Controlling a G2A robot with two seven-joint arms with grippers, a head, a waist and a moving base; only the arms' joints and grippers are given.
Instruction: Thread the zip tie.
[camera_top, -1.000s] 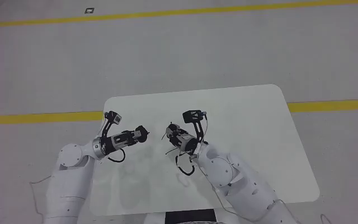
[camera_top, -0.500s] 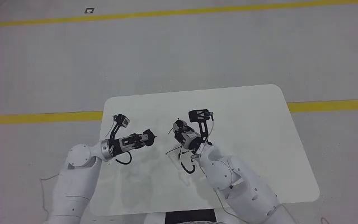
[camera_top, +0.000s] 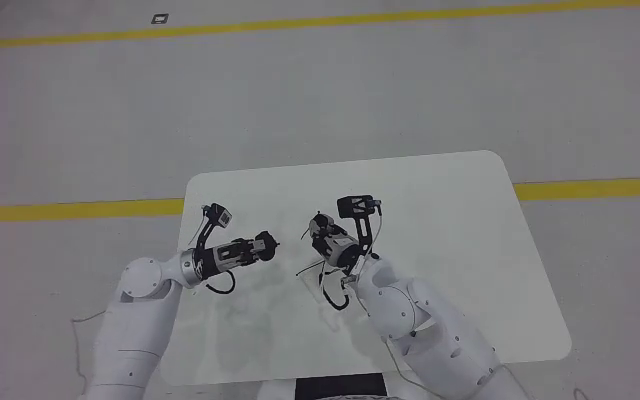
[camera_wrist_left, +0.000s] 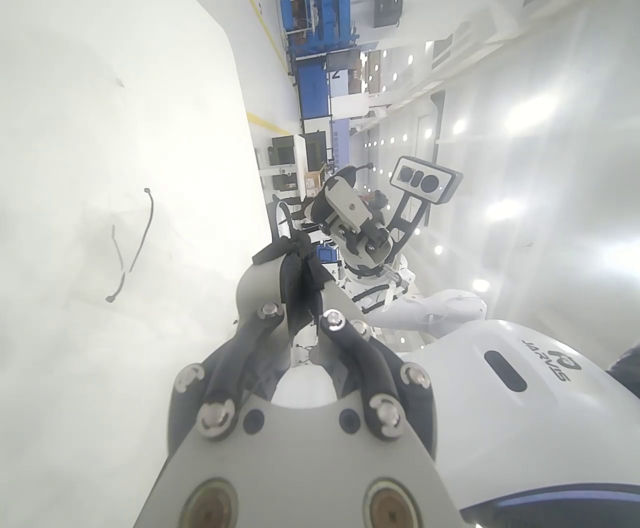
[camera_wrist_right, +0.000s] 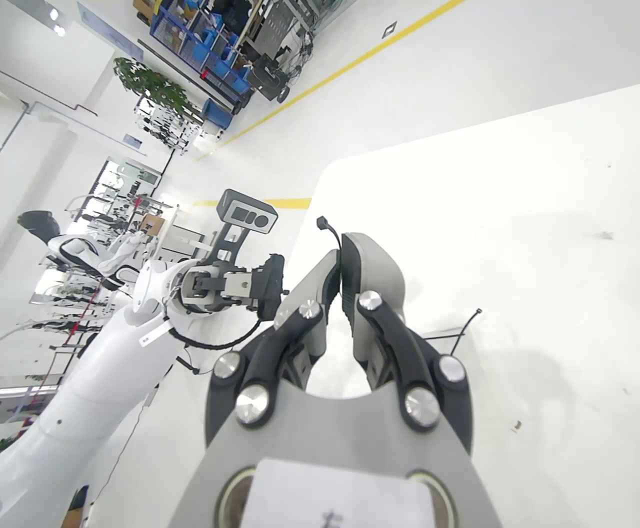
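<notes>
Zip tie (camera_wrist_right: 323, 220) is clamped in the right claw (camera_wrist_right: 341, 255) over the bench (camera_wrist_right: 500, 200), with its head poking just past the tips. It looks light, thin, springy and probably slick, so a grip close behind the head should steady it. The left claw (camera_wrist_left: 295, 255) faces it, pressed together.

Open gap between left claw (camera_top: 269, 243) and right claw (camera_top: 314, 226); loose zip ties (camera_wrist_left: 146, 232) on table (camera_top: 450, 200) below.

Top camera overhead, facing down at table (camera_top: 450, 220); wrist cameras close above it, facing each other.
</notes>
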